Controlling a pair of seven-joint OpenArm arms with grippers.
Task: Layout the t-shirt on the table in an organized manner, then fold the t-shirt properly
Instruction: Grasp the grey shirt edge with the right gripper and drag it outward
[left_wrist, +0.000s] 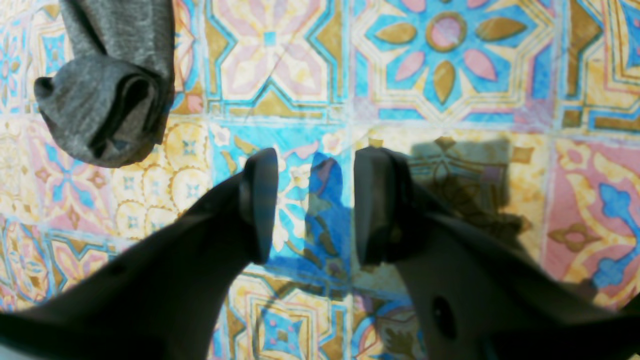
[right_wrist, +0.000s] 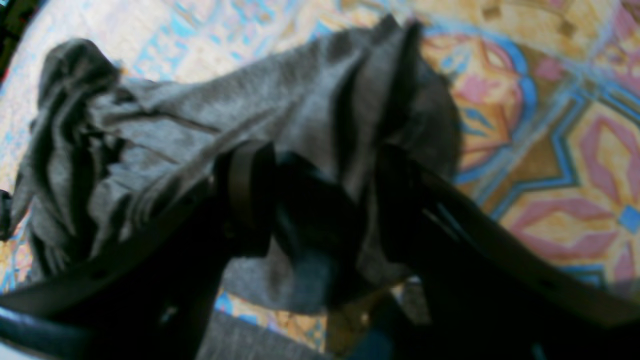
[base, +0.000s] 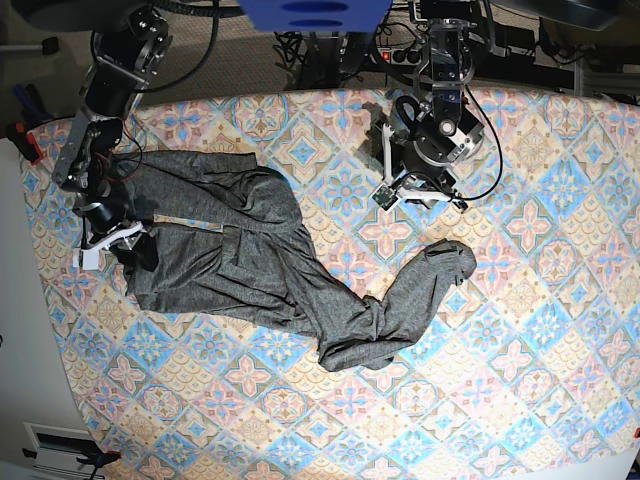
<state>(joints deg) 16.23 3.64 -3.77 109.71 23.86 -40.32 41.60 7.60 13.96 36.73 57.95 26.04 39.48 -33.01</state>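
1. Pastel tile-patterned cloth in blue, pink and beige covers the wide table (base: 560, 330).
2. Dark heather-grey knit t-shirt (base: 250, 270) lies rumpled from 9 o'clock toward centre.
3. Right claw (right_wrist: 320, 200) has its jaws parted around bunched t-shirt fabric at 9 o'clock.
4. Left claw (left_wrist: 315, 205), toward 1 o'clock, hangs parted and empty above bare cloth.

Open patterned table on one side, rumpled grey shirt on the other.
The t-shirt (base: 260, 270) sprawls across the table's (base: 520, 330) middle and one end; the near edge and opposite end lie bare for passing.
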